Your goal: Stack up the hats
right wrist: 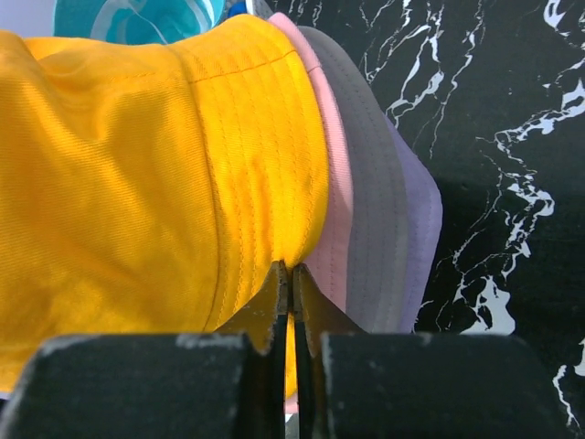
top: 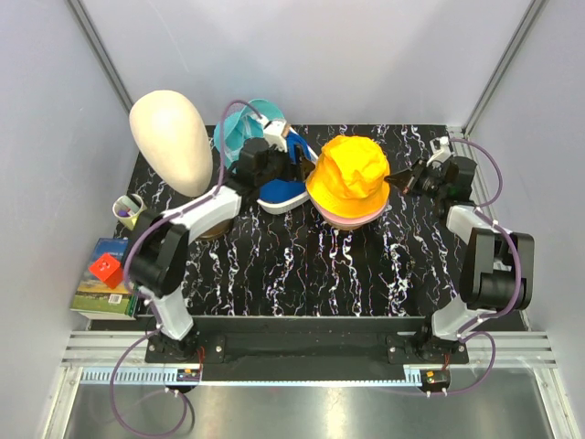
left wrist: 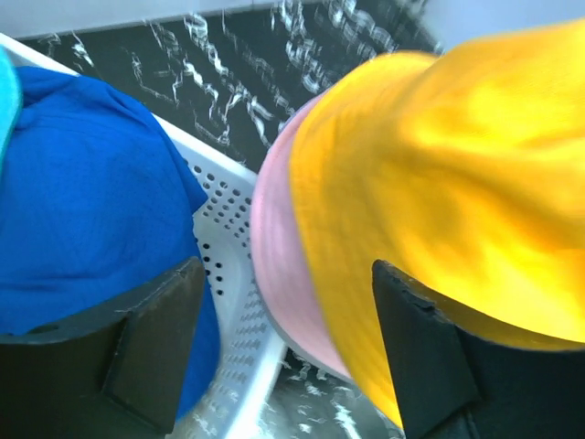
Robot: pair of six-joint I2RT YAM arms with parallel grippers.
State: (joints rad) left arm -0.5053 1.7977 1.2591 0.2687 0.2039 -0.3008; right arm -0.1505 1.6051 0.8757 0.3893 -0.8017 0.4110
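Left gripper [left wrist: 285, 306]: jaws wide apart, gripping nothing; royal-blue hat [left wrist: 91, 201] by one finger, orange-yellow hat [left wrist: 439, 165] by the other.
Right gripper [right wrist: 291, 288]: jaws closed, tips touching orange-yellow brim.
Pile: orange-yellow over pink hat [right wrist: 335, 183], over lavender hat [right wrist: 422, 219].

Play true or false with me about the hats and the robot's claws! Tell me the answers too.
The yellow hat sits on top of the pink hat. True.
The blue hat is on the egg-shaped head. False: it lies in the white basket, and the head is bare.
The left claw is open. True.
The right claw is wide open. False: its fingers are pressed shut, right by the yellow hat's brim.
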